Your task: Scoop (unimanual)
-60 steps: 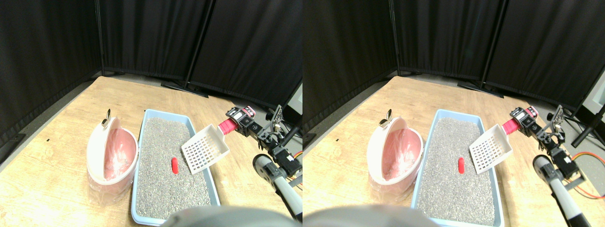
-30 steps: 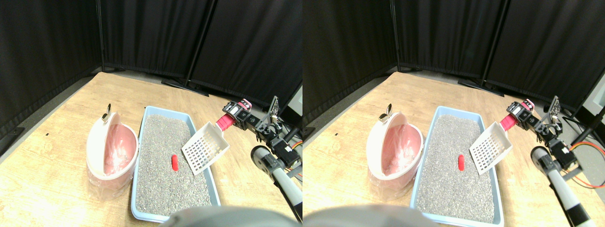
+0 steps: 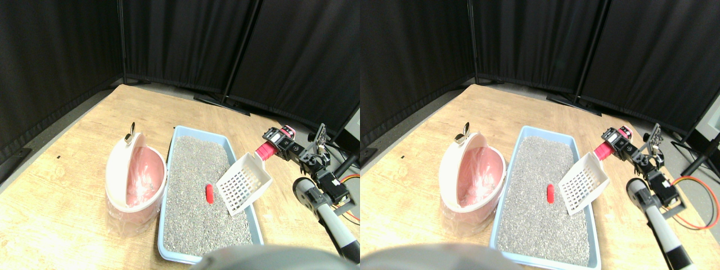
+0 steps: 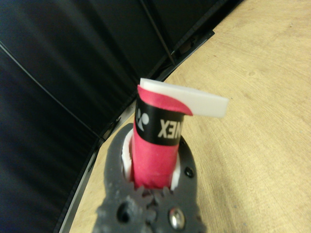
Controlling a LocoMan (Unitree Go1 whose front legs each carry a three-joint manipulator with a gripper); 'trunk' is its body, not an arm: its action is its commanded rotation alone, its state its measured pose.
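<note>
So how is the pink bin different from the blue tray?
The pink bin is rounded and stands tall, tipped with its white lid swung open; the blue litter tray is rectangular, low and flat. The bin looks empty apart from a clear liner, while the tray is full of grey litter with a small red piece lying on it. Both are open on top and sit side by side on the wooden tabletop.

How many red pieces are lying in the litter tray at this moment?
1. The red piece lies on the grey litter near the middle of the blue litter tray, just beside the front edge of the white scoop. Others could be buried in the litter.
</note>
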